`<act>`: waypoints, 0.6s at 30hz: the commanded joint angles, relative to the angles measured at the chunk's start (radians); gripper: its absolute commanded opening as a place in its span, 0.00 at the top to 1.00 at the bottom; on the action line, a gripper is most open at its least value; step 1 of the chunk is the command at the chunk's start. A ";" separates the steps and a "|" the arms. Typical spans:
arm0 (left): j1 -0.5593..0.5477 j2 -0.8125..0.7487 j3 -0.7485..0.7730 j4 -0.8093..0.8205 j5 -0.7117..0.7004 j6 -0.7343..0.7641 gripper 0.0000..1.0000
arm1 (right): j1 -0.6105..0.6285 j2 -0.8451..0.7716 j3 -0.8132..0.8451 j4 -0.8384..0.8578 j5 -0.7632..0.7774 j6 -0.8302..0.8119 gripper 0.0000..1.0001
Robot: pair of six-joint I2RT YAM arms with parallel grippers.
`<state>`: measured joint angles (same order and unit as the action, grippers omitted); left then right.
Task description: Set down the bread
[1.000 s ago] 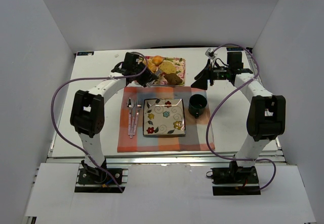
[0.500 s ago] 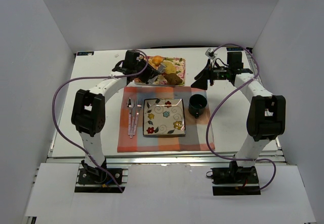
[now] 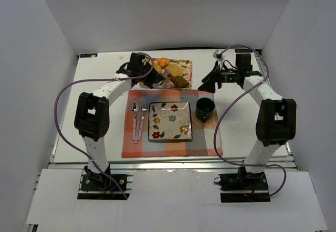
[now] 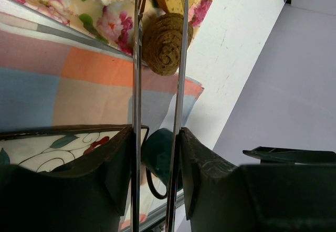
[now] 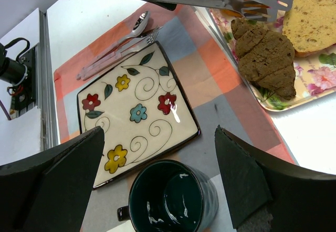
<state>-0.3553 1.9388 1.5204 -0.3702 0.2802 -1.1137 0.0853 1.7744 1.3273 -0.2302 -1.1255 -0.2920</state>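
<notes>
**Steel tongs (image 5: 231, 1) aimed at the bread, left arm nearer**

My left claw (image 4: 155, 143) is about a third open and clamped on the tongs' handle end, so the two blades run straight out from it. The right claw (image 5: 157, 135) is spread as wide as it goes and holds nothing.

I take every place from the plate (image 3: 169, 120). The bread (image 5: 315, 17) lies on the flowered tray (image 5: 310, 85) just past the plate's far edge. A brown piece (image 5: 265, 56) sits between the bread and the plate. The left claw is off the plate's far-left corner, close to the tray. The right claw is off the far-right corner and well apart from the tray.

The relation that matters is this: from the left claw, the bread lies along the line of the tongs, toward the plate's far-right side. In the left wrist view its yellow edge shows between the two blade tips, with the brown piece just short of it and also between the blades. I cannot tell whether the blades touch the bread, or whether they stand above it. The bread is cut off in both wrist views, so I cannot tell its long axis either.

My judgement is that the pick belongs to the left arm, and that the squeeze should catch the bread alone.
</notes>
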 commanded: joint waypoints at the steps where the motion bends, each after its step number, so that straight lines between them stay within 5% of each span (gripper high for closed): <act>1: -0.004 -0.017 0.017 0.040 0.002 -0.008 0.51 | -0.005 -0.010 0.006 0.026 -0.026 0.007 0.11; 18: -0.005 0.068 0.086 0.020 0.036 -0.018 0.50 | -0.016 -0.020 -0.010 0.026 -0.025 0.002 0.11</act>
<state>-0.3565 2.0048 1.5578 -0.3660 0.2985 -1.1233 0.0750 1.7744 1.3270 -0.2295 -1.1255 -0.2916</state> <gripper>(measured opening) 0.497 0.895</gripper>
